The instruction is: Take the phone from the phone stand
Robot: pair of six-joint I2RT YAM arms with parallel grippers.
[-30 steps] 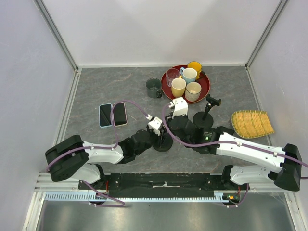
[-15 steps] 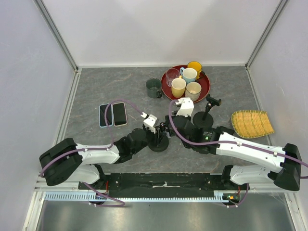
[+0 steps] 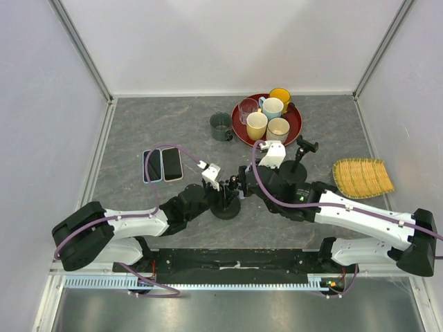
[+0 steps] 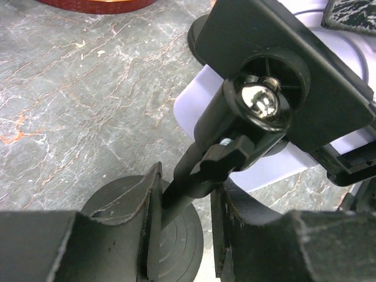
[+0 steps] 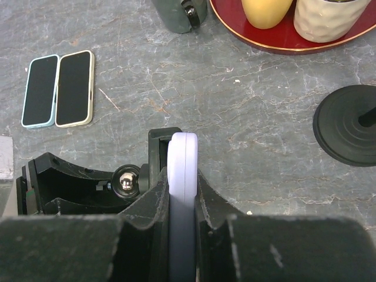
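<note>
A lavender phone (image 5: 183, 170) stands edge-on between my right gripper's (image 5: 183, 194) fingers, which are shut on it. Its top edge lies against the black stand's clamp (image 5: 160, 141). In the left wrist view the phone (image 4: 201, 100) shows behind the stand's holder plate (image 4: 329, 100). My left gripper (image 4: 185, 217) is shut on the stand's post (image 4: 191, 173), just below its clamp. In the top view both grippers meet at the stand (image 3: 226, 206), the left gripper (image 3: 221, 192) from the left and the right gripper (image 3: 243, 185) from the right; the phone is hidden there.
Two more phones (image 3: 162, 164) lie flat at the left. A second, empty stand (image 3: 296, 166) is right of my right wrist. A red tray (image 3: 296, 128) of mugs and a dark mug (image 3: 221, 126) are behind. A bamboo mat (image 3: 362, 177) lies far right.
The left gripper and the stand have shifted a little left and away. The right wrist has turned a little. Both grips are unchanged.
</note>
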